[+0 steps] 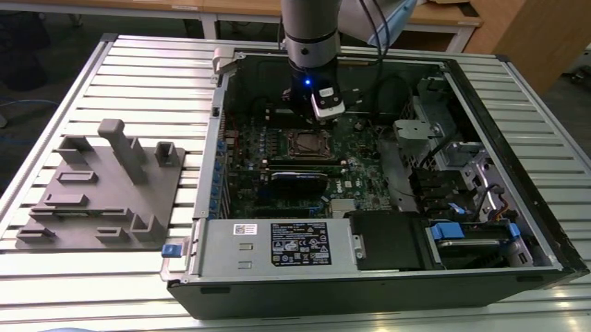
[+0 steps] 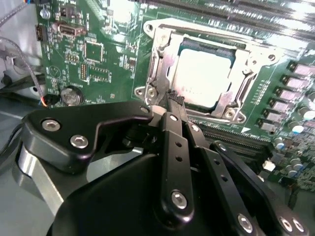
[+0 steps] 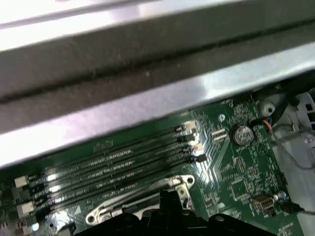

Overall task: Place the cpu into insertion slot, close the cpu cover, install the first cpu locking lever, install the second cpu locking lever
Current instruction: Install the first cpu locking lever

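One hand – just beside the cpu cover edge.

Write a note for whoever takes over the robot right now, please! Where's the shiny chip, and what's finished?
Gripper: low over the motherboard, right at the edge of the insertion slot. It is shut, holding nothing.
Cpu: lying flat in the slot.
Cpu cover: looks lowered around the cpu, whose silver top shows through its window.
Done: cpu placed; cover apparently closed.
Left: the two locking levers. In the first wrist view, a silvery lever lies beside the memory slots. Whether it is latched cannot be told.
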Available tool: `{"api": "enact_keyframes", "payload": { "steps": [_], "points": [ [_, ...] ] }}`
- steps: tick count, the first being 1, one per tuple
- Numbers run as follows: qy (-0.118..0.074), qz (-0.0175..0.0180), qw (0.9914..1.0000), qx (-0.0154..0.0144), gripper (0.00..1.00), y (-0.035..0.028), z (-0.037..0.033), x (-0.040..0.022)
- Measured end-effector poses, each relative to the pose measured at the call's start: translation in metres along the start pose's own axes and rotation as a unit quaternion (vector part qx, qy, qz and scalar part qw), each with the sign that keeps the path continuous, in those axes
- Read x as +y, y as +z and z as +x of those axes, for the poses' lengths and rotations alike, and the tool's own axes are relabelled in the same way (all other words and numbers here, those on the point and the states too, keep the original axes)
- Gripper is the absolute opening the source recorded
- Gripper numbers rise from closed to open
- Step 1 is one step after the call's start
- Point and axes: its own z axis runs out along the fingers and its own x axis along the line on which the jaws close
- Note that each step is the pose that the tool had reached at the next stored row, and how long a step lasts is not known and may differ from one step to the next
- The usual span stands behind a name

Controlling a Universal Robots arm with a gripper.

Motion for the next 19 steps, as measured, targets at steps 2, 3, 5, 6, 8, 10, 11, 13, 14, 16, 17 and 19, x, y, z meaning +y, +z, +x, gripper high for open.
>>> {"api": "enact_keyframes", "payload": {
  "steps": [2, 3, 5, 6, 8, 10, 11, 13, 14, 16, 17, 19],
  "points": [
    [0.000, 0.0004, 1.00000, -0.0001, 0.10, 0.0000, 0.0000, -0.0001],
    [0.000, 0.0006, 1.00000, -0.0002, 0.10, 0.0000, 0.0000, 0.0000],
    [0.000, 0.0020, 0.99999, 0.0037, 0.10, 0.0003, 0.0001, 0.0000],
    [0.000, 0.0040, 0.99995, 0.0091, 0.10, 0.0005, 0.0001, 0.0000],
    [0.001, 0.0095, 0.99965, 0.0246, 0.10, 0.0011, 0.0001, -0.0001],
    [0.002, 0.0138, 0.99922, 0.0370, 0.10, 0.0015, 0.0001, -0.0001],
    [0.002, 0.0150, 0.99908, 0.0402, 0.10, 0.0016, 0.0001, -0.0001],
    [0.002, 0.0151, 0.99907, 0.0403, 0.10, 0.0015, 0.0001, -0.0001],
    [0.002, 0.0151, 0.99907, 0.0403, 0.10, 0.0015, 0.0001, -0.0001],
    [0.002, 0.0161, 0.99907, 0.0400, 0.10, 0.0017, 0.0000, -0.0001],
    [0.002, 0.0202, 0.99904, 0.0389, 0.10, 0.0017, -0.0001, 0.0000],
    [0.001, 0.0283, 0.99883, 0.0392, 0.10, 0.0018, -0.0010, 0.0003]
  ]
}}
